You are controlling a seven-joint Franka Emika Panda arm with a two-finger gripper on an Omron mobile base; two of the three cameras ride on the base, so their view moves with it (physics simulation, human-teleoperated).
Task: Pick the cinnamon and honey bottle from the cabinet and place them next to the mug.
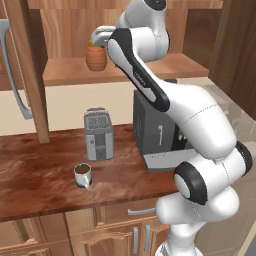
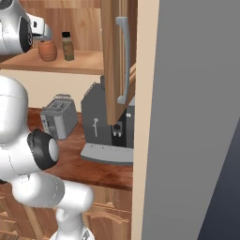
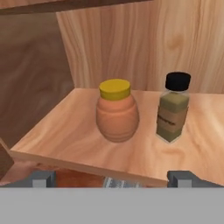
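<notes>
**On the cabinet shelf: reach under way, nothing gripped**

On the plank shelf of the cabinet (image 3: 144, 43) stand the honey bottle (image 3: 117, 111), squat, ribbed, yellow-lidded, and just beside it the slim black-capped cinnamon (image 3: 173, 107). The tool (image 3: 113, 178) hangs before the shelf edge, fingers spread wide, empty. Next, I judge: advance and straddle one bottle. The white mug (image 1: 83, 175) waits on the wood-grain counter (image 1: 35, 170).

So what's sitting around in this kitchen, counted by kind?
Bottles and jars on the cabinet shelf: 2 (honey bottle, cinnamon)
Mugs on the counter: 1 (mug)
Counter appliances: 2 (toaster, coffee machine)
Total: 5
</notes>
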